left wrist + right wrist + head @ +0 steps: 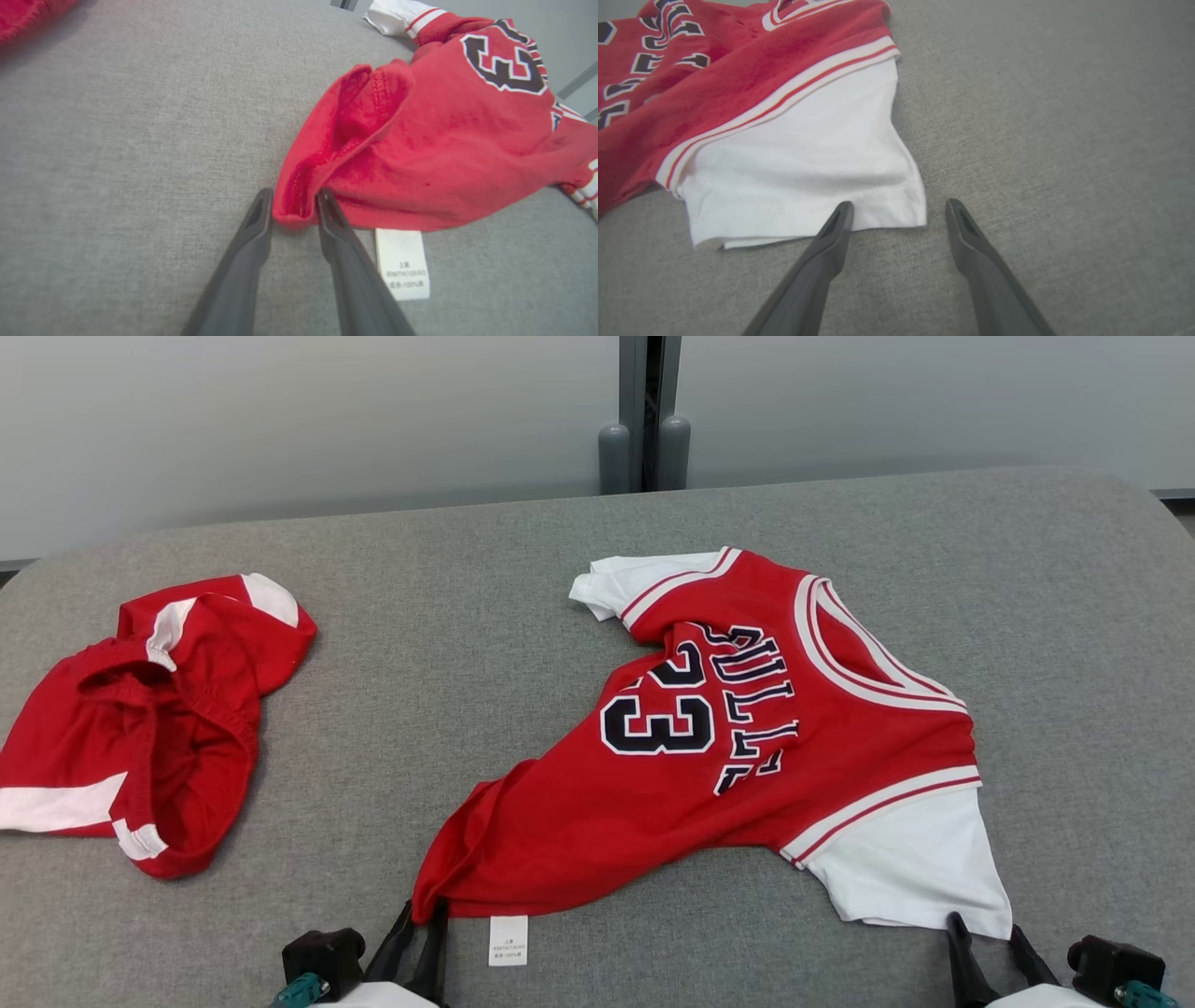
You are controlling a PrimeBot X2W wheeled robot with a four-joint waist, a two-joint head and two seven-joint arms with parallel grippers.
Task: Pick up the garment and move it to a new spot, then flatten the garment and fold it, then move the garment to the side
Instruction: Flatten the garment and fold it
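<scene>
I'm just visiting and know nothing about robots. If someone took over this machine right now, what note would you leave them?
Left gripper: fingers flank the jersey's red hem corner, fabric between them; firm grip unclear.
Right gripper: open, straddling the white sleeve's corner.
Jersey: rumpled on the grey table, near edge. Red shorts lie far left.
Done: nothing visibly yet.
Left: lift and move jersey, flatten, fold, set aside.
</scene>
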